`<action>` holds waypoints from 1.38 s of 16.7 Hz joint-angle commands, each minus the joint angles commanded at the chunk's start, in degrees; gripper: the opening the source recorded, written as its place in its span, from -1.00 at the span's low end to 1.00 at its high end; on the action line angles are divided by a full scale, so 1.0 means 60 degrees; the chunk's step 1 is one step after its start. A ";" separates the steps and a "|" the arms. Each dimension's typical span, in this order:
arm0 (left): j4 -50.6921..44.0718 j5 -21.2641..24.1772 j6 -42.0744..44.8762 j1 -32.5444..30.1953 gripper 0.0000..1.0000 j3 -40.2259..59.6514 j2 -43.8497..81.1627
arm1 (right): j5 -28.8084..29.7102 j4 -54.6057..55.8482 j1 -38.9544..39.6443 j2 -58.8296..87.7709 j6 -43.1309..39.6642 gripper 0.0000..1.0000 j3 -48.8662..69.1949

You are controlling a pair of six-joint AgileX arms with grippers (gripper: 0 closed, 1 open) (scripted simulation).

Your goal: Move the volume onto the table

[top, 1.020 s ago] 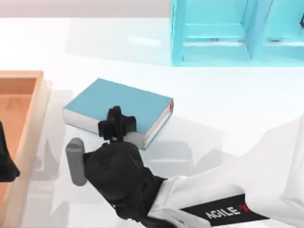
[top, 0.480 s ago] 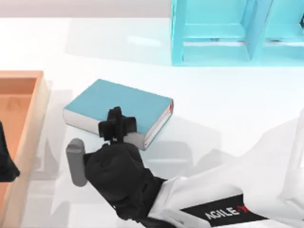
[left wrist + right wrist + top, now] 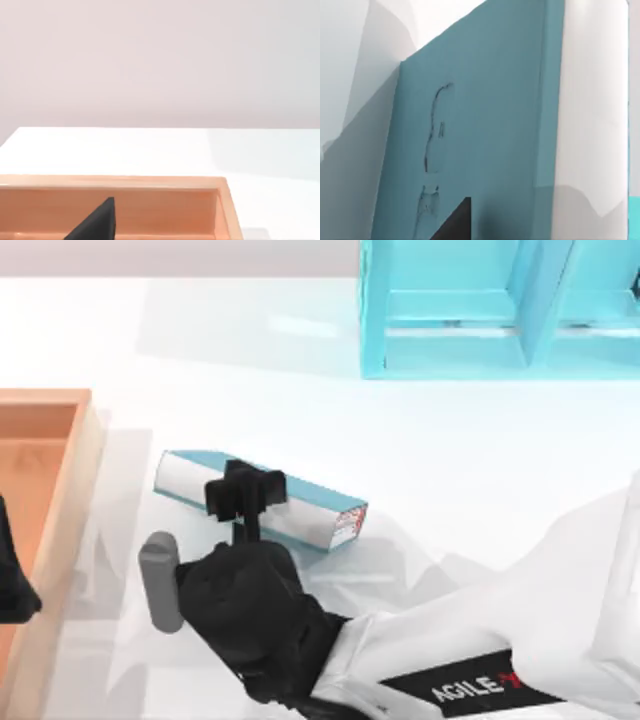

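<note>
The volume (image 3: pixel 300 515) is a thick teal book turned up on its long edge, with the white page edges facing up and the red-and-white print on its right end. It sits at centre-left of the white table (image 3: pixel 480 460), just right of the tray. My right gripper (image 3: pixel 245 498) reaches in from the near side and is shut across the book's thickness near its left half. In the right wrist view the teal cover (image 3: pixel 485 125) stands close up, with a dark fingertip (image 3: pixel 452 222) against it. My left arm (image 3: pixel 10 580) stays parked over the tray at the far left.
An orange wooden tray (image 3: pixel 60 470) with a raised rim lies along the left side, and its rim (image 3: pixel 150 182) is also in the left wrist view. A light-blue shelf unit (image 3: pixel 480 310) stands at the back right. Bare table lies between the shelf and the book.
The book lay flat with its teal cover up. Now it is tipped onto its long edge in my right gripper, page edges upward. The left arm has not moved.
</note>
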 joint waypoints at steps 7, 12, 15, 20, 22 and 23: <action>0.0000 0.0000 0.0000 0.0000 1.00 0.0000 0.0000 | 0.0000 0.0000 0.0000 0.0000 0.0000 1.00 0.0000; 0.0000 0.0000 0.0000 0.0000 1.00 0.0000 0.0000 | 0.0273 -0.0380 0.0381 -0.0077 0.0325 1.00 -0.0108; 0.0000 0.0000 0.0000 0.0000 1.00 0.0000 0.0000 | 0.1080 -0.1489 0.1441 -0.0342 0.1228 1.00 -0.0365; 0.0000 0.0000 0.0000 0.0000 1.00 0.0000 0.0000 | 0.2734 -0.3470 0.3295 -0.1130 0.3331 1.00 -0.0741; 0.0000 0.0000 0.0000 0.0000 1.00 0.0000 0.0000 | 0.3077 -0.3832 0.3657 -0.1338 0.3710 1.00 -0.0774; 0.0000 0.0000 0.0000 0.0000 1.00 0.0000 0.0000 | 0.3114 -0.3867 0.3696 -0.1363 0.3748 1.00 -0.0776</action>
